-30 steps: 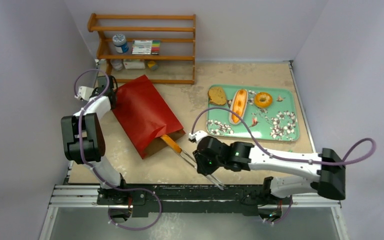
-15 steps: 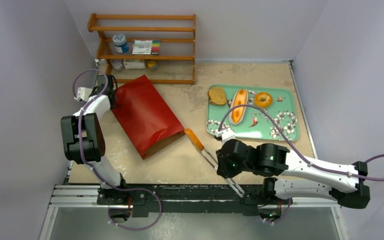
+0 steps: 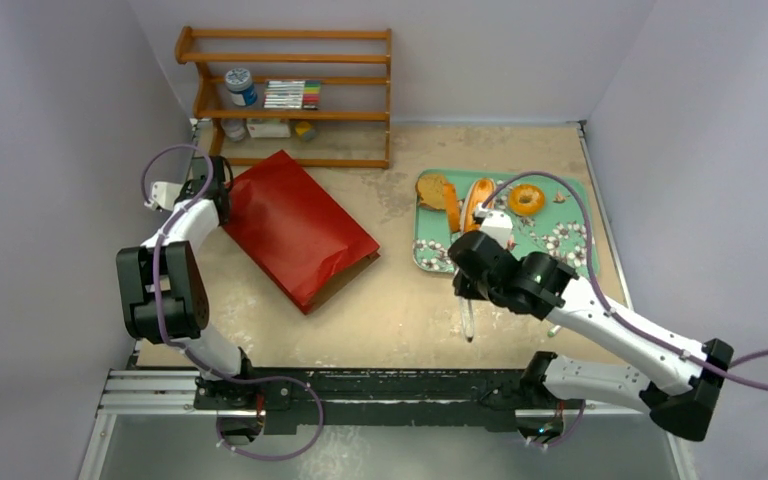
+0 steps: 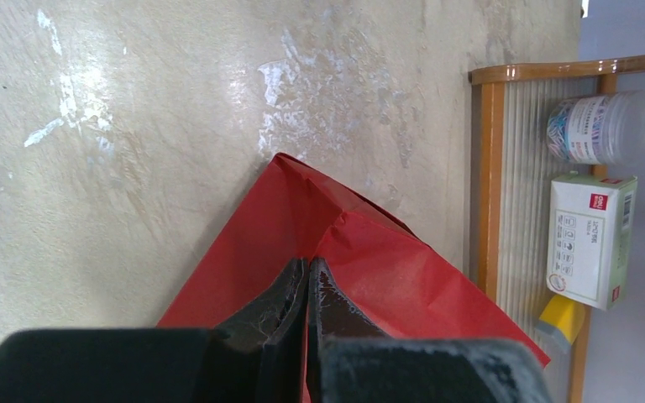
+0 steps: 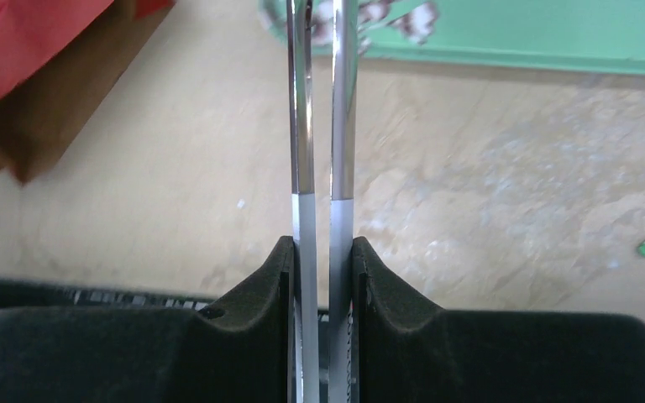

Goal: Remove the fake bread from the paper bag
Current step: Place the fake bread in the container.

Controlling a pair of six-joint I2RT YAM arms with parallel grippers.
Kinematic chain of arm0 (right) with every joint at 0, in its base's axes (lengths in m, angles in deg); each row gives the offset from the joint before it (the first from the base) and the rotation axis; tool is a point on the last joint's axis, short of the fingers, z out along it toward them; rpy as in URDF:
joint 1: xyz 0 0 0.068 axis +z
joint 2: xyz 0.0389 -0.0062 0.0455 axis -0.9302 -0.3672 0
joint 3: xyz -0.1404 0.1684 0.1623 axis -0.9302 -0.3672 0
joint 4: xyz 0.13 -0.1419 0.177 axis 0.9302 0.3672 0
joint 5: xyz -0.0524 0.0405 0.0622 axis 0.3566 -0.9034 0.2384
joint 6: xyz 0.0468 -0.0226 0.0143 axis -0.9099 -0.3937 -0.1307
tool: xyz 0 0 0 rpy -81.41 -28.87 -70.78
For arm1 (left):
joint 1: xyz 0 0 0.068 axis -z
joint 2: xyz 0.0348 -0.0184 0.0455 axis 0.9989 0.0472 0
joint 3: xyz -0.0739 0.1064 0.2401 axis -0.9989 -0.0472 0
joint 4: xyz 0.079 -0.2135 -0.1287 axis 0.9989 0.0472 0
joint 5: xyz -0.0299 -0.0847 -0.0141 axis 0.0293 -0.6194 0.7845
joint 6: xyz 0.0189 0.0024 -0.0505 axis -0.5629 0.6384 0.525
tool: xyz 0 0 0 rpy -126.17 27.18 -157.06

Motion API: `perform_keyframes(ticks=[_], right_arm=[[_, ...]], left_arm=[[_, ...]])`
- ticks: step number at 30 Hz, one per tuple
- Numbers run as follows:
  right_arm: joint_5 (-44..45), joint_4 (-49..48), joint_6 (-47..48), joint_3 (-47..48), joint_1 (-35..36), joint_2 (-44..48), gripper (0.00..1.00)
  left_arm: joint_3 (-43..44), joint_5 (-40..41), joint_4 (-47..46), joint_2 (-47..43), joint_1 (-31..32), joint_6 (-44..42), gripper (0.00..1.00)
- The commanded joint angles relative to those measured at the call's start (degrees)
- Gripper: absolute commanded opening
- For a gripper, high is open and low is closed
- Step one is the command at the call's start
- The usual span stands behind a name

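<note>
Bright, even light with soft shadows; glare streaks the table (image 4: 302, 75) in the left wrist view.

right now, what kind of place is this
Probably a robot test cell: plain walls box in a tabletop, two arms sit on a rail, with toy bread on a green tray.

Changes logged:

1. Right end effector (image 3: 470, 275): relocated from the paper bag (image 3: 295, 225) mouth, across the desk (image 3: 400, 320), to the near-left edge of the tray (image 3: 580, 185).
2. Tongs (image 3: 468, 318): carried along in its grip. The tips were formerly inside the bag mouth and now sit over the tray's left part.
3. Bread slice (image 3: 451, 212): out of the bag, pinched edge-on in the tong tips, between the round slice (image 3: 430, 190) and the split bun (image 3: 477, 200).
4. Paper bag: mouth end swung slightly rightward.
5. Left end effector (image 4: 308, 277): shifted slightly with the bag's far corner.
</note>
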State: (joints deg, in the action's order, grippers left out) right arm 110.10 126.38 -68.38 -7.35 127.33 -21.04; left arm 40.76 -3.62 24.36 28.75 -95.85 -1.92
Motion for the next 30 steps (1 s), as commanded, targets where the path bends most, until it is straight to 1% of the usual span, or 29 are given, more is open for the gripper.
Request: perform_keyframes(ticks=[1,4,8,10,15,23,30], right_arm=[[-2.0,-10.9,9.9,-3.9,-10.7,-0.6,0.09],[-5.0,-14.3,12.6,-4.6,-14.9,-5.4,0.09],[-9.1,-19.1,14.0,-5.5,-16.2,-8.7,0.1],[-10.3,-20.3,14.3,-6.6,-16.6,-9.9,0.13],[-11.2,-20.5,14.2,-7.7,-17.0,-11.0,0.29],[-14.0,-22.6,13.4,-10.4,-17.7,-12.3,0.45],[-14.7,-23.5,13.0,-11.2,-18.3,-12.1,0.46]], left_arm=[[-1.0,0.9,-1.0,-2.9,0.1,0.3,0.0],[-1.6,0.7,-1.1,-3.2,0.0,0.3,0.0],[-2.0,0.5,-1.2,-3.5,0.1,0.5,0.0],[-2.0,0.5,-1.2,-3.6,0.0,0.5,0.0],[-1.9,0.4,-1.5,-3.6,-0.1,0.0,0.0],[-2.3,0.1,-2.2,-2.7,-0.1,0.1,0.0],[-2.4,0.0,-2.6,-2.3,-0.1,0.3,0.0]])
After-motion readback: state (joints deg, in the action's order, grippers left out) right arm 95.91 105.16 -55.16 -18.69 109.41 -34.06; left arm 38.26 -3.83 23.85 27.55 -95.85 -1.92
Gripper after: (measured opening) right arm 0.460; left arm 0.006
